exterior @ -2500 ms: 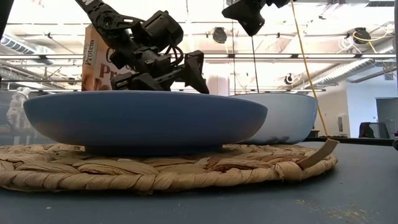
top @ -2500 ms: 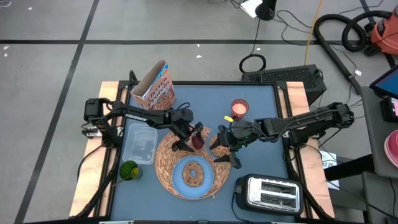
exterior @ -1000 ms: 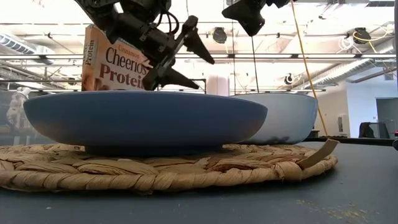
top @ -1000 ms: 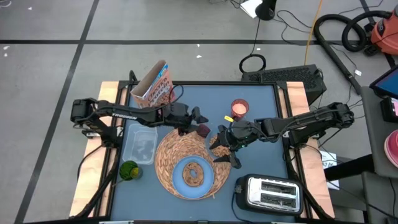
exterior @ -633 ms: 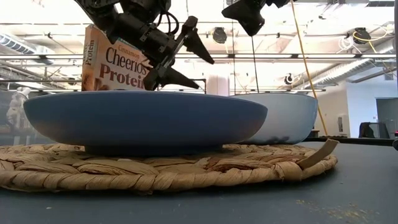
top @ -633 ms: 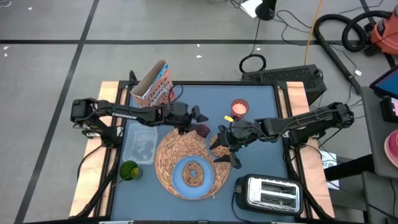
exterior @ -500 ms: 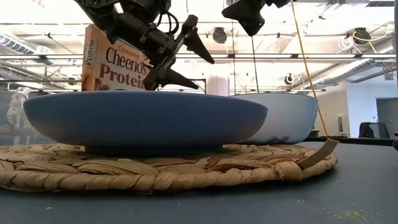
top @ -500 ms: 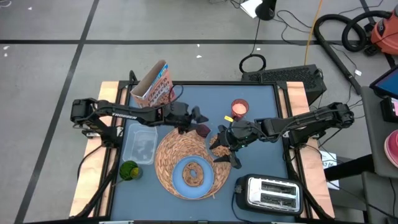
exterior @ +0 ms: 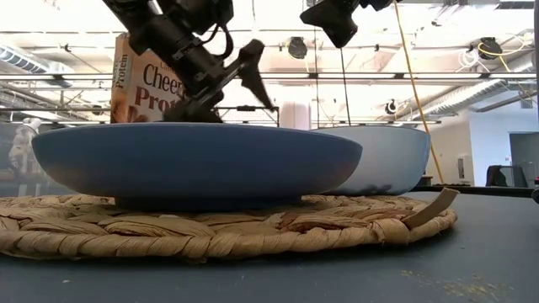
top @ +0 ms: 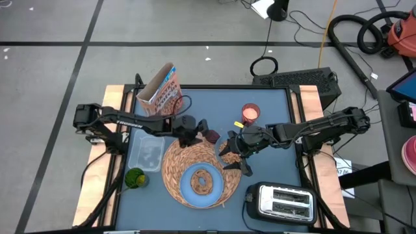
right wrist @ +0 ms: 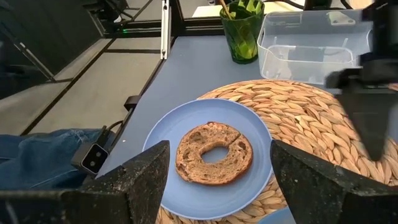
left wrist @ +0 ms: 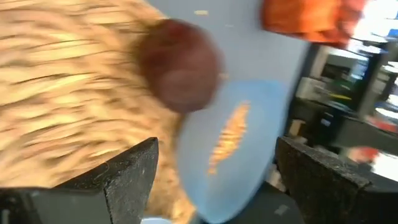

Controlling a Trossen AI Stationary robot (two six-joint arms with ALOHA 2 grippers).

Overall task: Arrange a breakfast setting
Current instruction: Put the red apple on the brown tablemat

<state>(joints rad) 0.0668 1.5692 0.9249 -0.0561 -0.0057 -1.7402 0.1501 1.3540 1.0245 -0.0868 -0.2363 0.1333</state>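
Observation:
The straw placemat (top: 185, 162) bears the light-blue plate (top: 188, 190), and the ring-shaped bread (right wrist: 214, 153) lies flat on the plate. A small dark-red item (top: 212, 136) lies at the mat's far edge. My left gripper (top: 200, 133) stands open just left of it, tipped down, and the item (left wrist: 180, 62) shows ahead between the fingers. A pale-blue bowl (exterior: 383, 160) sits at the mat's right edge, mostly hidden from above by my right gripper (top: 234, 159). That gripper hangs open above it. The cereal box (top: 162, 91) stands at the far left.
A red cup (top: 250, 114) stands at the far middle. A clear container (top: 146, 151) and a green cup (top: 135, 177) are left of the mat. The toaster (top: 281, 200) sits at the near right corner.
My left gripper has tipped downward and risen a little toward the placemat's far edge, beside the dark-red item, and its fingers have stayed apart. My right arm has kept still.

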